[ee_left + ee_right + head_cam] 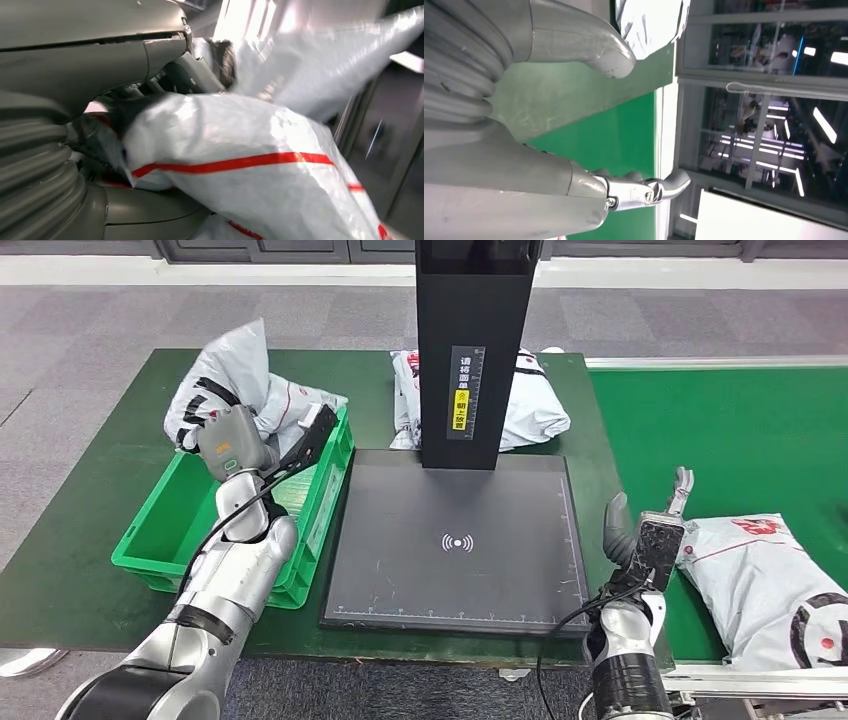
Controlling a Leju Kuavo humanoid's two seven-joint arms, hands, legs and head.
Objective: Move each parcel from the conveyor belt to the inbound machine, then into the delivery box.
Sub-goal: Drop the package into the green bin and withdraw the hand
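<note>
Fingers (pixel 150 107) of our left hand (pixel 222 440) close on a crinkled white plastic parcel (pixel 235 380), soft and pillowy, crossed by thin red stripes and black markings, which we hold above the far end of the green slatted plastic delivery box (pixel 160 530). Our right hand (pixel 648 525) holds nothing, its grey thumb and metallic fingers spread apart above the near left corner of the bright green conveyor belt (pixel 720 430). Just beside it a second white parcel (pixel 765 580) lies flat on the belt, with red print and a black round mark. We see the inbound machine's matte black square pad (pixel 455 540) bearing a white wireless symbol, and its black column (pixel 475 350) carrying a vertical label with Chinese writing too small to read. A third white parcel (pixel 535 405) lies behind that column on the dark green table (pixel 80 530).
</note>
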